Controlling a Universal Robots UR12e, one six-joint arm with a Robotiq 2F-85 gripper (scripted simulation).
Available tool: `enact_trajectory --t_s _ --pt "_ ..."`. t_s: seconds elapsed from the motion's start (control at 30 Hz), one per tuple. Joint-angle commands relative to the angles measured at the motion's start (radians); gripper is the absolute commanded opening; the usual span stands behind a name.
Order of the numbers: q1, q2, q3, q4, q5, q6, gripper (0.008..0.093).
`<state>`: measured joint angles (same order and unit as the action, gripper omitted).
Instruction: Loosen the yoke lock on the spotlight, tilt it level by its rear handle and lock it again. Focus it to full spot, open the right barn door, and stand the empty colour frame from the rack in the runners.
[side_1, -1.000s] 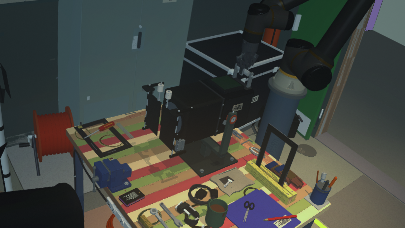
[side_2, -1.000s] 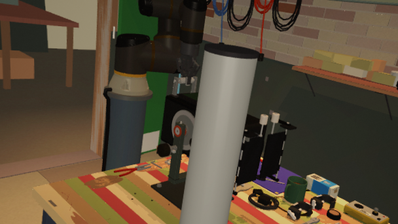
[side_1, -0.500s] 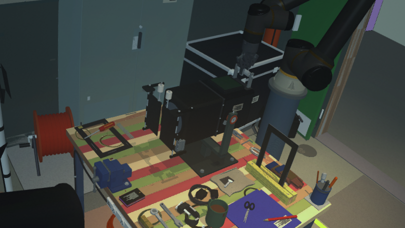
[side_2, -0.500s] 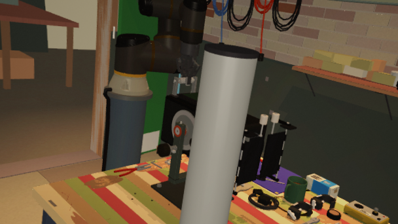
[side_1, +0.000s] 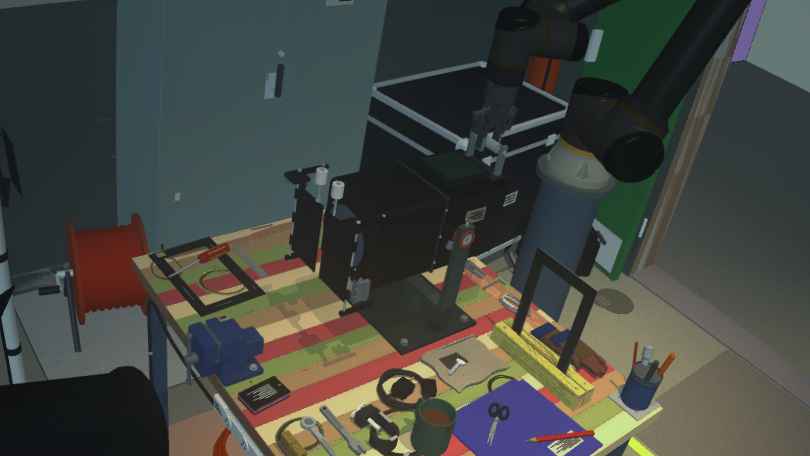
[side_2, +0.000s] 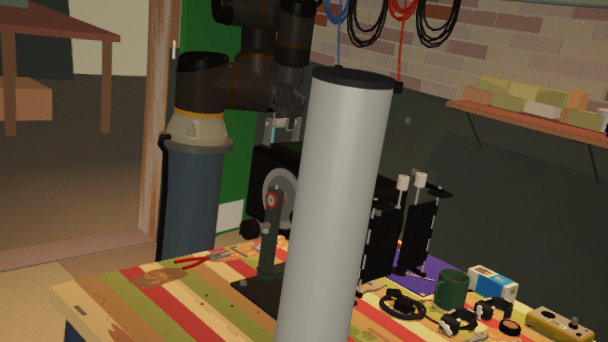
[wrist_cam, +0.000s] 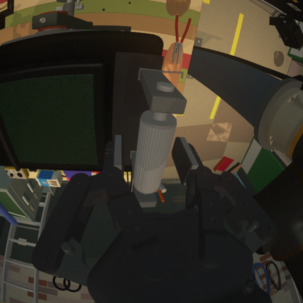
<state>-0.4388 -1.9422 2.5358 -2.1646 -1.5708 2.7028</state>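
Observation:
In the middle of the striped bench the black spotlight (side_1: 408, 221) sits level in its yoke on a dark base plate, the yoke lock's red knob (side_1: 466, 239) on its near side. At its front two barn doors (side_1: 306, 224) stand with white knobs on top. The ribbed grey rear handle (wrist_cam: 154, 152) stands at the lamp's back end between grey brackets. The empty black colour frame (side_1: 558, 309) stands upright in the yellow rack (side_1: 541, 362) at the bench's right end. My gripper (wrist_cam: 154, 157) hangs over the rear handle with a finger on either side of it; it is open and holds nothing.
A black flight case (side_1: 465, 107) stands just behind the lamp, and the arm's blue pedestal (side_1: 558, 226) is close on the right. A grey column (side_2: 335, 200) hides much of the lamp from the second side camera. A vise (side_1: 227, 348), mug (side_1: 433, 422), scissors and tools crowd the bench's front.

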Motion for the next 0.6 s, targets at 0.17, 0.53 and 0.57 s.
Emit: enact_trajectory --t_s 0.17,0.53,0.57 --pt "0.000 -0.010 -0.009 0.017 0.000 0.000 0.0530" --pt "0.000 -0.069 -0.067 0.134 0.000 0.000 0.0530" --pt "0.000 -0.074 -0.074 0.146 0.000 0.000 0.0530"
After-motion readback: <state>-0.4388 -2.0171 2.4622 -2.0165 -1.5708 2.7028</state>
